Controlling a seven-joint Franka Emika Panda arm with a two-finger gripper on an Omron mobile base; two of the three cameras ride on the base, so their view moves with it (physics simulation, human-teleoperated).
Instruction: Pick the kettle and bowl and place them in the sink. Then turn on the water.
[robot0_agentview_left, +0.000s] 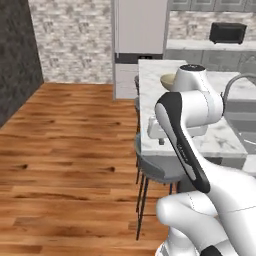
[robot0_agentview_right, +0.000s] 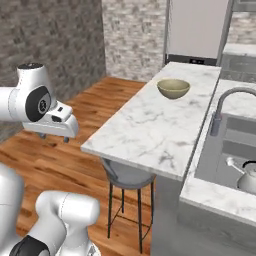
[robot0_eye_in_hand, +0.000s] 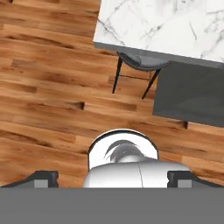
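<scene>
Marble bench (robot0_agentview_right: 150, 125): bowl (robot0_agentview_right: 173, 88) at far end; kettle (robot0_agentview_right: 248, 177) inside sink (robot0_agentview_right: 227, 145), near faucet (robot0_agentview_right: 227, 107). End effector (robot0_agentview_right: 52, 136) wide open, empty, beyond bench edge over wood floor (robot0_agentview_left: 65, 150); stool (robot0_agentview_right: 127, 176) tucked beneath.

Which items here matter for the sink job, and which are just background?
Job items:
bowl on the counter
kettle already in the sink
faucet
open, empty claw

Background:
stool
toaster oven
fridge
</scene>
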